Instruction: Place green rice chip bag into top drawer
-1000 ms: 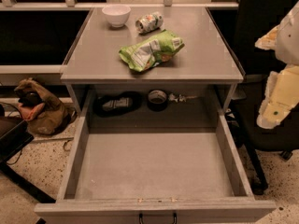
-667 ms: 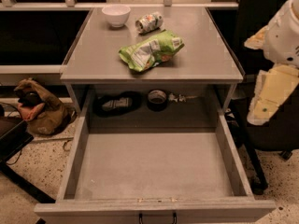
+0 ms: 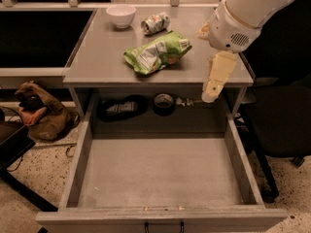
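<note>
The gripper (image 3: 216,75) hung at the end of the arm over the front right corner of the tabletop (image 3: 99,52), its cream tip pointing down across the front edge. From my one view I could not tell how it was set, wide or narrow, and it held nothing that I could see.

The green rice chip bag (image 3: 158,52) lay flat near the middle of the tabletop, a little toward the front edge, its long side running on a slant from front left to back right. It was apart from the gripper, which stood just to its right. Toward the back edge sat a white bowl (image 3: 121,15), left of centre, and a crushed can (image 3: 155,23) beside it, both clear of the bag.

The top drawer (image 3: 160,174) stood pulled fully out below the front edge, its grey bottom bare but for a roll of tape and other small things at the back.

I judged the bag to be light, soft and crinkly, with slick foil that would slide or buckle under a careless pinch. A flat pinch across the puffed middle might squash the chips. I would rather come down on the raised crumpled end nearest the right edge, or across the narrow width, and close gently. Being so light, it could swing once lifted.
</note>
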